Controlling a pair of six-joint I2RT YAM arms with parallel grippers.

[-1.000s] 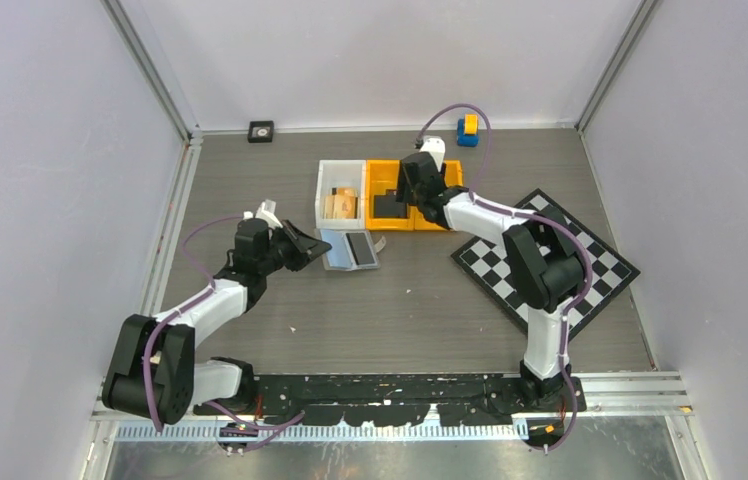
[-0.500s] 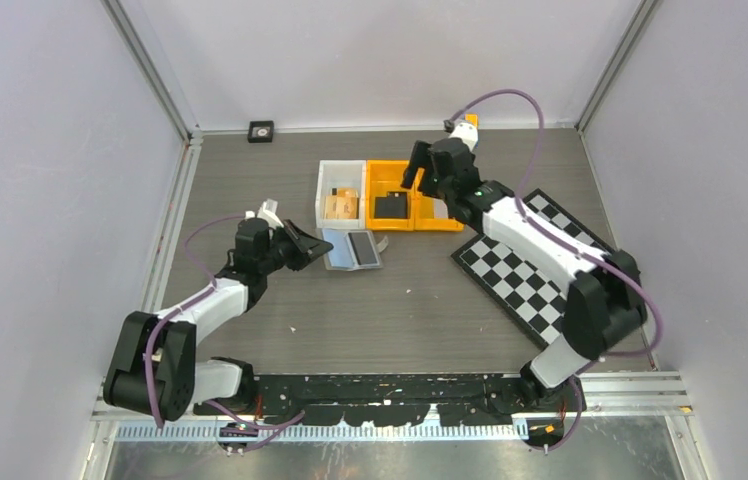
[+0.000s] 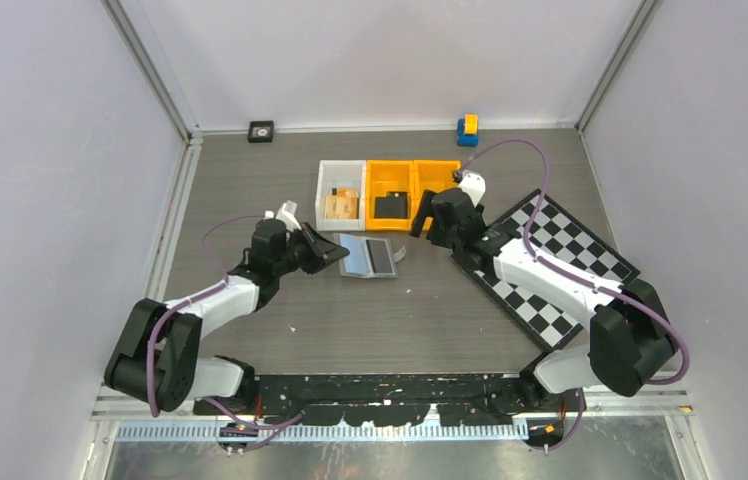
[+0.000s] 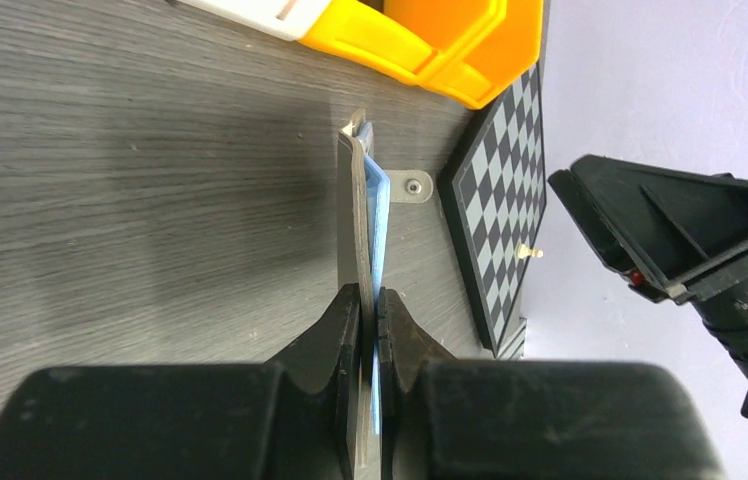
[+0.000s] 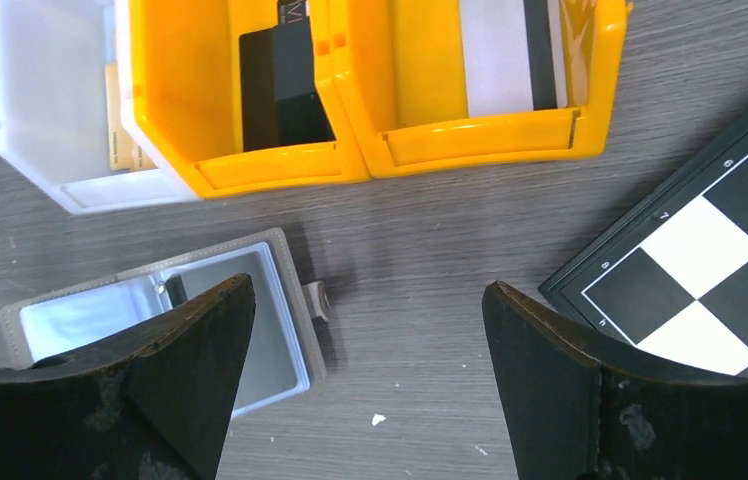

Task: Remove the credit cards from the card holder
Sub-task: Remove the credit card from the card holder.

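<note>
The grey card holder [image 3: 355,256] is held open above the table in front of the bins, and its right half looks dark from above. My left gripper [image 3: 325,250] is shut on its left edge; the left wrist view shows the holder edge-on [image 4: 358,220] between the closed jaws [image 4: 370,310]. My right gripper [image 3: 420,215] is open and empty, hovering just right of the holder [image 5: 250,300], jaws spread wide [image 5: 367,290]. A black card [image 5: 280,85] lies in the middle orange bin [image 3: 390,185]. A silvery grey card [image 5: 495,55] lies in the right orange bin.
A white bin [image 3: 328,185] holding tan cards [image 3: 342,205] stands left of the orange bins. A chessboard [image 3: 560,260] lies at the right under my right arm. A blue and yellow block [image 3: 467,128] and a small black object [image 3: 261,130] sit at the back wall.
My right gripper has pulled back from the orange bin toward the holder, leaving the black card in the bin. My left gripper has shifted the holder slightly right.
</note>
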